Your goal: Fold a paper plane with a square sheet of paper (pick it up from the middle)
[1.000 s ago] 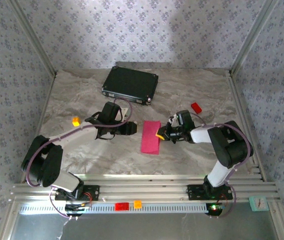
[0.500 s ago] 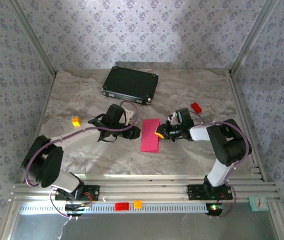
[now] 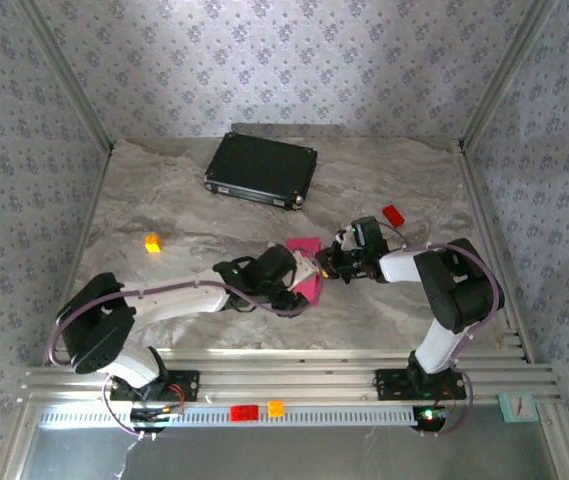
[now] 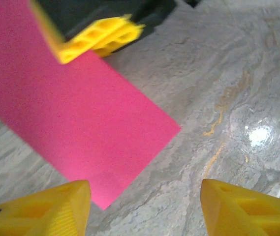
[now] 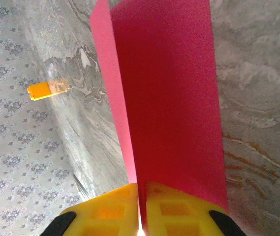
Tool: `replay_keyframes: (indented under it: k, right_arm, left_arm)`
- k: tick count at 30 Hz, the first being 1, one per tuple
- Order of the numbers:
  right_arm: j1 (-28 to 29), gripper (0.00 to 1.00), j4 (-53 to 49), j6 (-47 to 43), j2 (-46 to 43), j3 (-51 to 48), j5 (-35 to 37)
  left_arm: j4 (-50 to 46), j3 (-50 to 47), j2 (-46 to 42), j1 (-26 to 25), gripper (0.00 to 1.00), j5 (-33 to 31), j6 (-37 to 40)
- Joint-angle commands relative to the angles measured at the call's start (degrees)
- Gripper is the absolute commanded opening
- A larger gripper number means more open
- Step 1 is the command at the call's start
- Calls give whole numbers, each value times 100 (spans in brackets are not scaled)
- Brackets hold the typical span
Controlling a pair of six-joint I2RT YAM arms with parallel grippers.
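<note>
A black case point(image 3: 261, 169) lies flat near the far edge of the marble worktop point(image 3: 394, 165). A small red block point(image 3: 393, 215) sits toward the right edge, and an orange cube point(image 3: 152, 242) toward the left.

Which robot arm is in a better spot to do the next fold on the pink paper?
Probably the left arm. The left tool is open above one end of the pink paper, free to push or pinch. The right tool is busy, shut on its edge.

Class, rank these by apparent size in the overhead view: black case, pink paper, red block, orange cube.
1. black case
2. pink paper, partly hidden
3. red block
4. orange cube, only slightly smaller than the block
</note>
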Motion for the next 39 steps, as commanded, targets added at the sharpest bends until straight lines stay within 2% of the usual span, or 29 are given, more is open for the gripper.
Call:
replay_keyframes:
  k: [1, 7, 13, 24, 31, 39]
  right_arm:
    - [52, 13, 2, 111, -74, -42, -32]
    - [56, 15, -7, 124, -151, -95, -38]
    - [69, 15, 20, 162, -151, -108, -39]
    - [78, 17, 46, 219, -141, -151, -4]
    - [78, 18, 123, 269, -135, -183, 23]
    - [71, 19, 142, 262, -125, -202, 23]
  left_arm:
    - [-155, 338, 359, -420, 62, -981, 520]
    - [-49, 550, 745, -734, 66, -1365, 729]
    - [132, 615, 1109, -1057, 69, -2173, 937]
    - [293, 822, 1514, -1110, 68, -2966, 1079]
    - [256, 911, 1662, -1110, 62, -2965, 1009]
    - [240, 830, 1601, -1119, 45, -2897, 917]
